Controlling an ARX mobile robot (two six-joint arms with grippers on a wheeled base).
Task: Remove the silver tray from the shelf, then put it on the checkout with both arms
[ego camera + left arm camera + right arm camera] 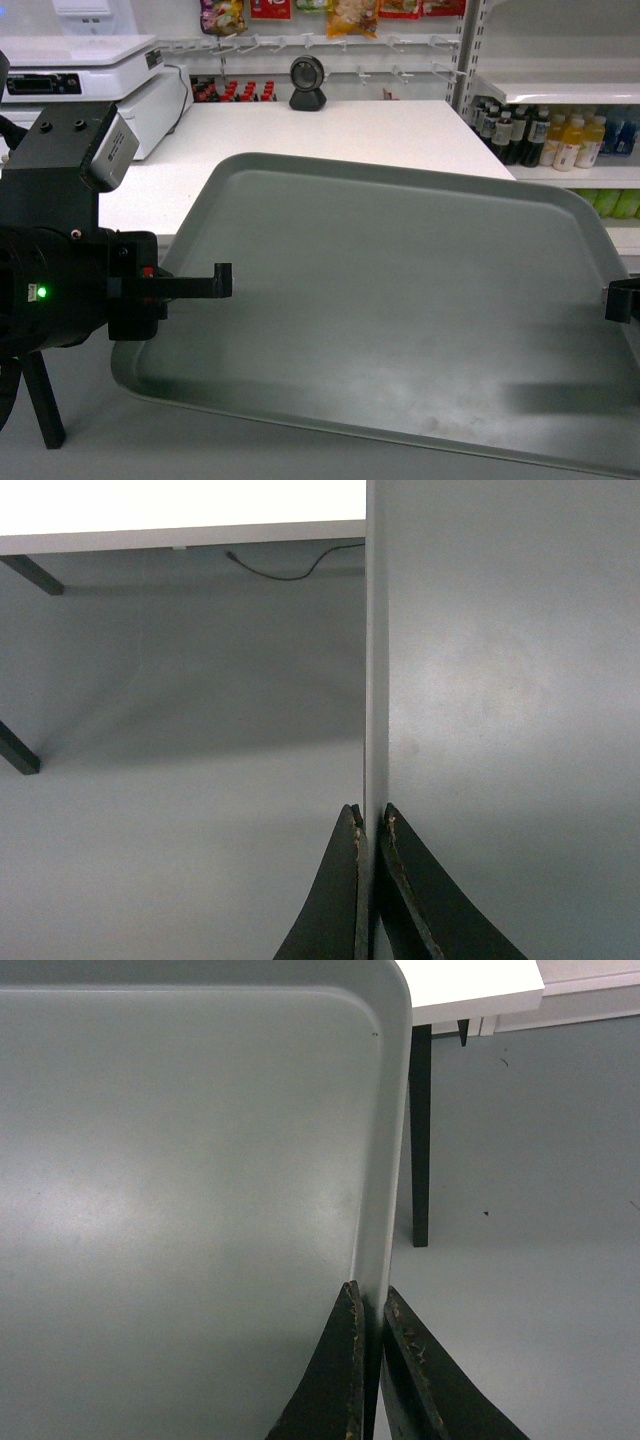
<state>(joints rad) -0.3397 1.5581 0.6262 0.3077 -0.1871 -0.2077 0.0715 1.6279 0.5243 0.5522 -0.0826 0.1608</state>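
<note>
My left arm [60, 290] fills the near left of the head view, green light on, and my left gripper [222, 281] is clamped on the left rim of the tray [400, 300]; the left wrist view shows both fingers [335, 900] pinching that rim edge-on. My right gripper [620, 300] shows only at the right frame edge, and in the right wrist view its fingers [330, 1380] are clamped on the right rim near a rounded corner. The tray is held between both grippers, off the floor, its far edge overlapping the front of the white checkout counter [330, 135]; cannot tell if it touches. Further back on the counter: a white scale [95, 75] at left and a round black scanner [308, 82]. A shelf [560, 120] with bottles [545, 135] stands far right.
</note>
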